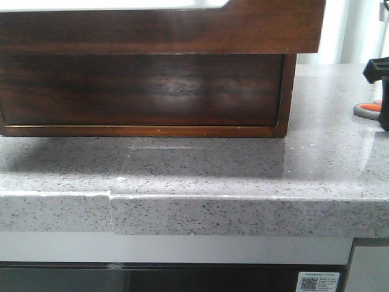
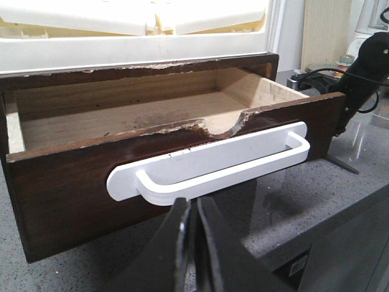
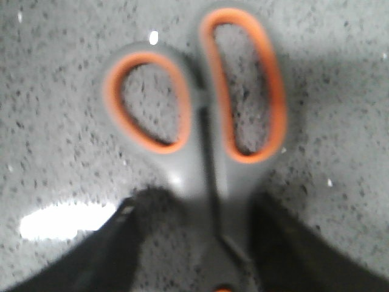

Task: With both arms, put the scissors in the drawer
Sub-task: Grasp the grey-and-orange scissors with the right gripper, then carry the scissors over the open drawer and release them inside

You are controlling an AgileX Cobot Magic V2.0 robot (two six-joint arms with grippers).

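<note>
Right gripper (image 3: 200,243) straddles the scissors (image 3: 200,121) on the counter (image 1: 200,170), right of the drawer (image 2: 121,176); fingers either side, grip not confirmed, can't tell. Left gripper (image 2: 193,243) pinched shut, empty, just in front of the drawer handle (image 2: 213,167). Drawer is open. Step: pick up scissors. Next: clamp, lift, carry left over the drawer.

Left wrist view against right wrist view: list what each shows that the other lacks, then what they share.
Left wrist only: the drawer pulled open and empty, its white handle, and the left claw nearly closed just below that handle. Right wrist only: the scissors lying flat, the right claw straddling them. Both: the speckled grey countertop.
</note>
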